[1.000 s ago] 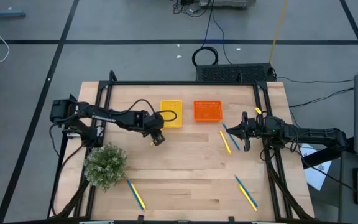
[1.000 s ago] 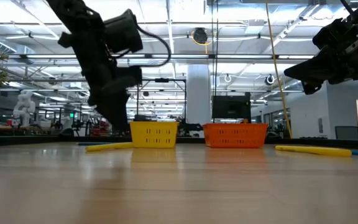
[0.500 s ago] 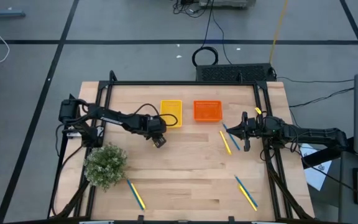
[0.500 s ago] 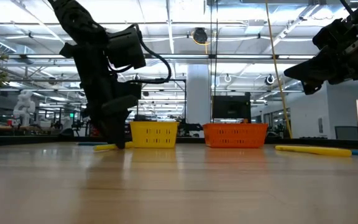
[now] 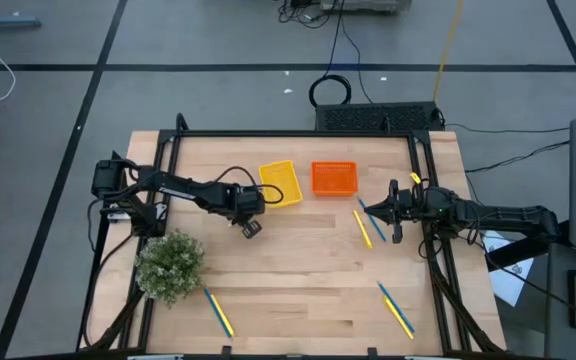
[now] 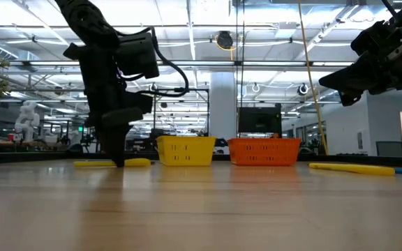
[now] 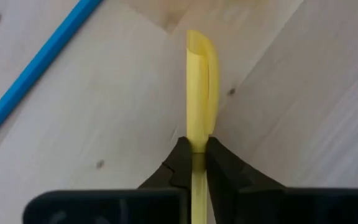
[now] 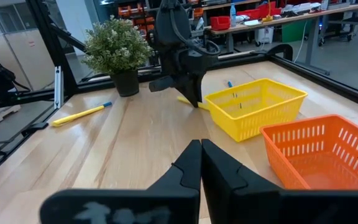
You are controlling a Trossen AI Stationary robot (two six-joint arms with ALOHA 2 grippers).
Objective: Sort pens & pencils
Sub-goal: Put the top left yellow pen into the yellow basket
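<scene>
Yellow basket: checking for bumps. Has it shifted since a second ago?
Yes. The yellow basket has rotated and slid toward the orange basket, narrowing their gap.

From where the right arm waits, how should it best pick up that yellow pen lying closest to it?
Probably across the middle of the pen, coming straight down from above. It lies flat on the table, thin and straight, slanted, with a blue pencil close beside it, so the right tool should turn to straddle only the pen's width.

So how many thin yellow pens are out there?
4 yellow pens: one pinched in the left gripper, one by the right gripper, one by the green potted plant, one front right. The plastic baskets may hide more.
</scene>
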